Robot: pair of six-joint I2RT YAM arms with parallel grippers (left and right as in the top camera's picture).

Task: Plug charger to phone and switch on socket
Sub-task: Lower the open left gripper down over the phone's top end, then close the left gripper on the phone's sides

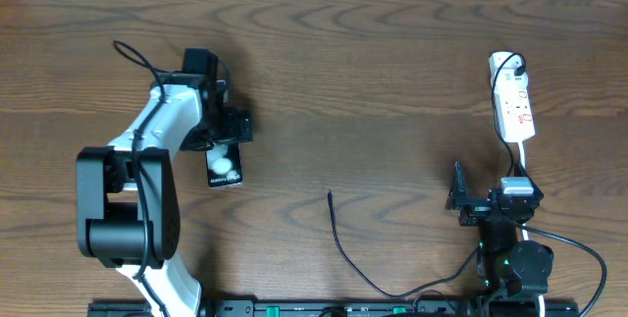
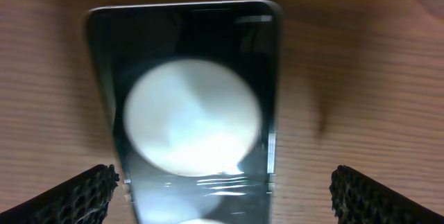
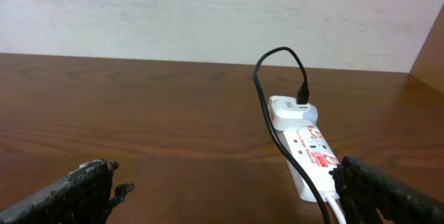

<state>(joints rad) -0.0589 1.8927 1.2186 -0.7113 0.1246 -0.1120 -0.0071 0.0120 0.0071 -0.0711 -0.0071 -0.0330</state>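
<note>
The phone is lying flat on the left half of the table, about midway between the far and near edges, with its long sides running toward you. Your left gripper is hovering right over it. In the left wrist view the fingertips are standing spread wide, one on each side of the phone's long edges. They are not touching the phone, and bare wood is showing in both gaps.

The charger is trailing in from the near edge. Its free tip is pointing toward the far edge near the middle of the table, well apart from the phone, with open wood lying between the two.

The socket is sitting near the far right corner, lengthwise toward you. A white adapter is sitting in its far end. A black cable is looping out of the adapter and running back along the strip.

Your right gripper is waiting near the near edge, just short of the socket's near end, with its fingers splayed fully apart and holding nothing. The strip's white cord is passing close by the gripper's right finger. On its left side, open table is stretching across to the charger tip.
</note>
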